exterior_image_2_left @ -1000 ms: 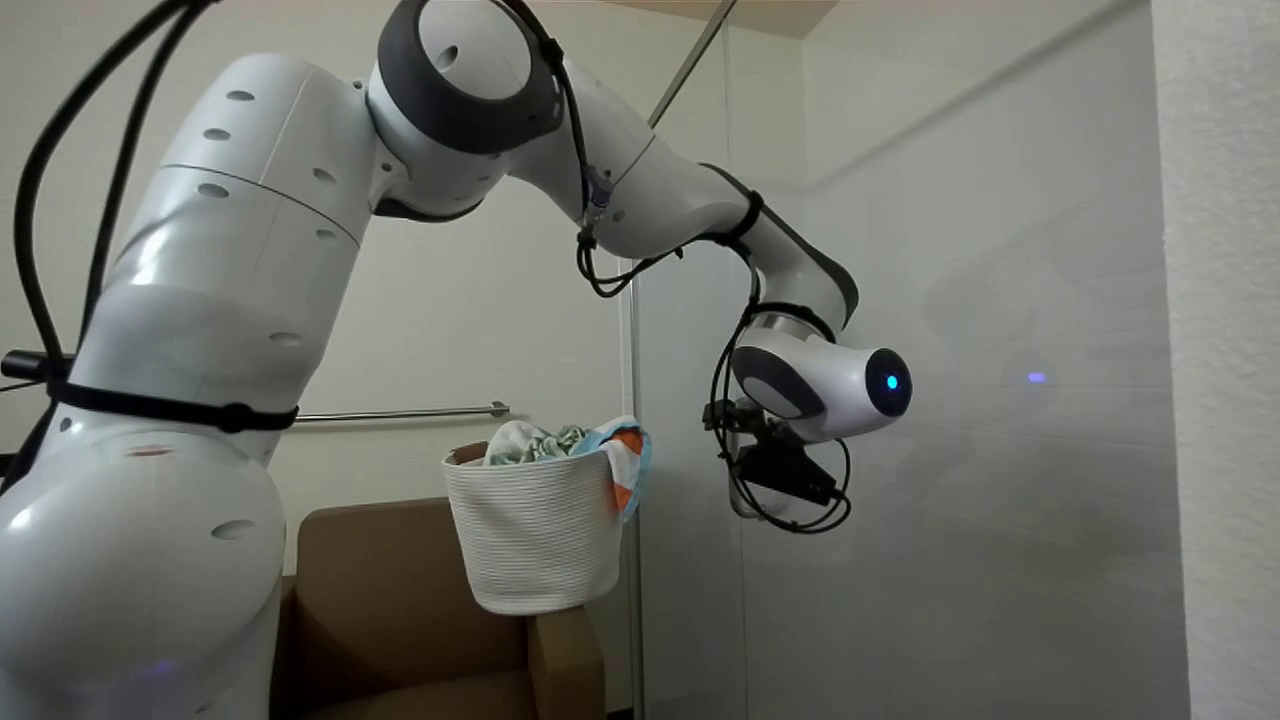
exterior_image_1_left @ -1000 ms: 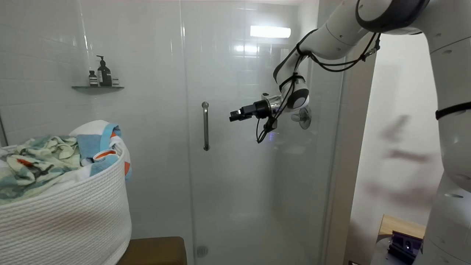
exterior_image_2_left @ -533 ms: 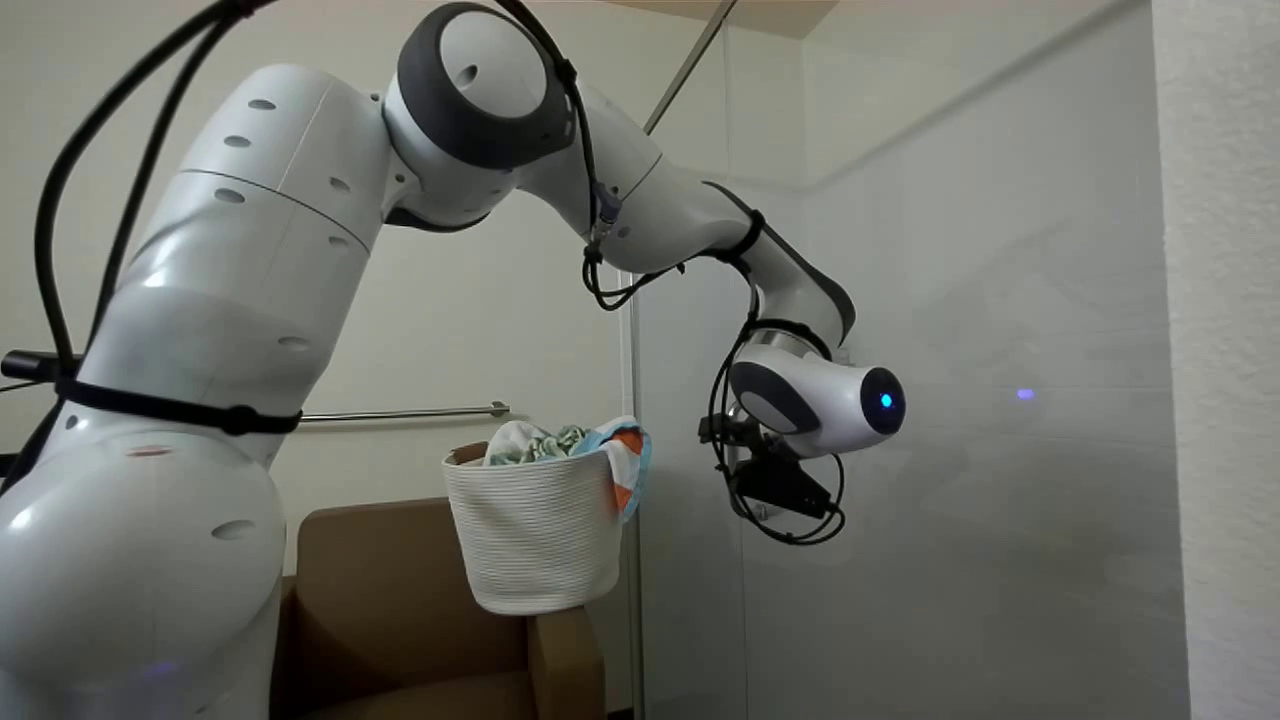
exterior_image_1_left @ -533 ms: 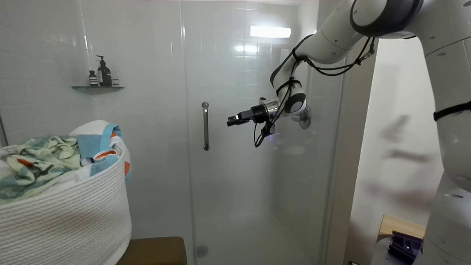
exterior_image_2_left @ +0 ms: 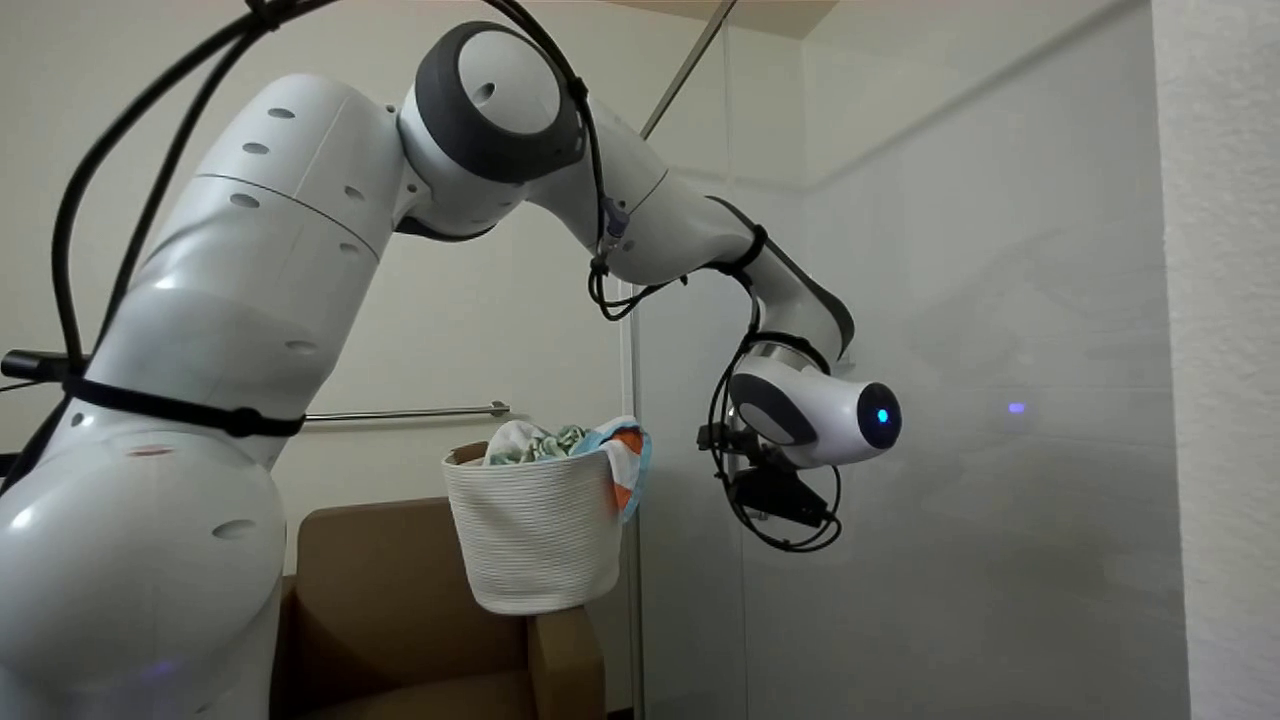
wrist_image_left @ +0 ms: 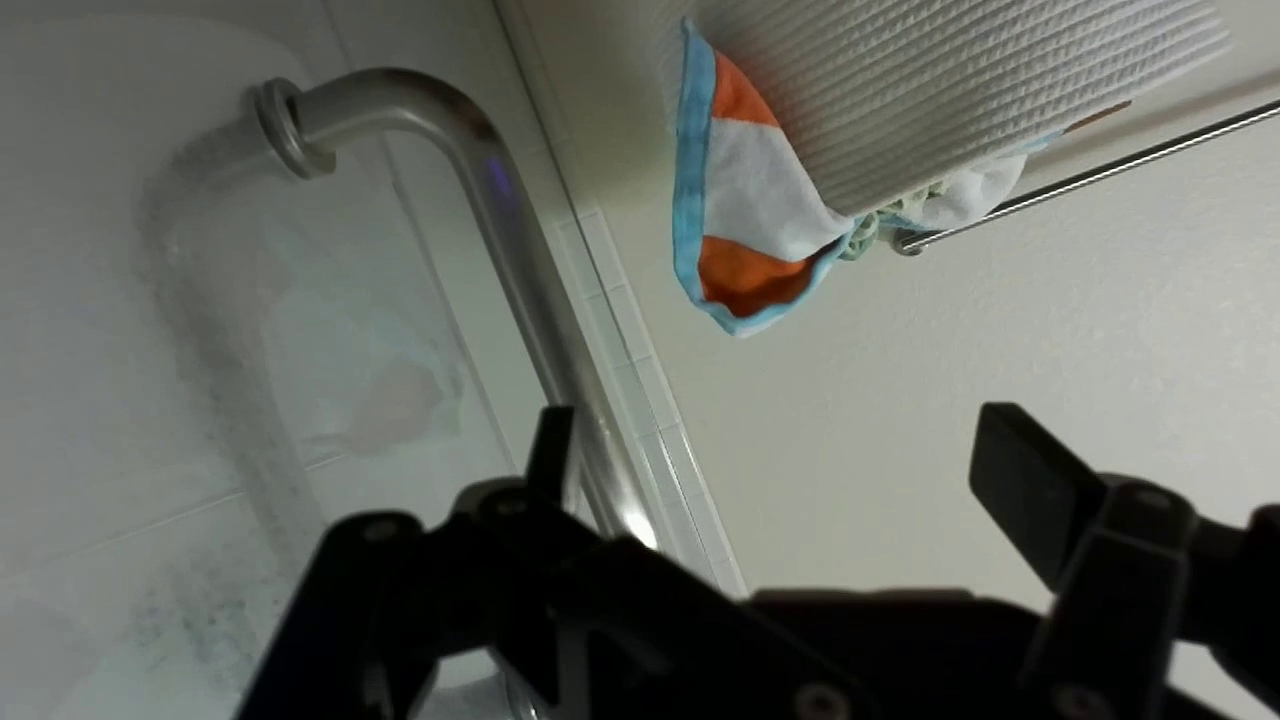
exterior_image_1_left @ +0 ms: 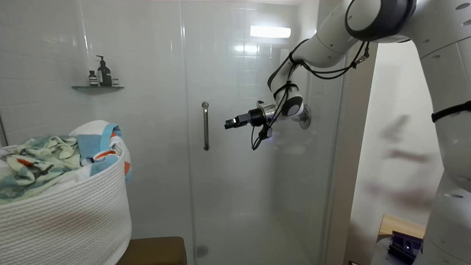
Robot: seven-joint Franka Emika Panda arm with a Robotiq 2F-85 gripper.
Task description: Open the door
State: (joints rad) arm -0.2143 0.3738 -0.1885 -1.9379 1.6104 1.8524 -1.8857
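- Gripper (wrist_image_left: 780,450) is reaching toward the handle (exterior_image_1_left: 206,127) with its fingers (wrist_image_left: 1030,490) spread wide apart, and they are clamping nothing.
- Door (exterior_image_1_left: 239,176), a tall clear glass panel, is standing before the arm (exterior_image_2_left: 650,215); its edge is looking flush with the neighbouring pane (exterior_image_1_left: 158,165), so I am judging it closed.
- Near that edge the handle is standing upright in an exterior view, a clear gap showing between it and the fingertips (exterior_image_1_left: 230,125).
- Wrist view is showing the handle running on a slant, passing just beside one fingertip and vanishing behind the gripper's body; how deep the gap is running, I am not managing to tell.
- Compared with a second ago, the fingertips are sitting lower and nearer the handle, now roughly level with its middle in that exterior view; the wrist (exterior_image_2_left: 820,420) is riding lower in both exterior views.
- Door, handle and laundry basket (exterior_image_1_left: 70,217) are showing no shift, so only the arm is moving.
- For the task, this is looking like late approach: height is coming right, the gap is shrinking, and no opening is happening yet.
- Next, the fingers are probably needing to straddle the handle, perhaps with some wrist turn for that slant, before closing and pulling.
- One risk is standing out: the nearer finger may be heading into the metal instead of past it.
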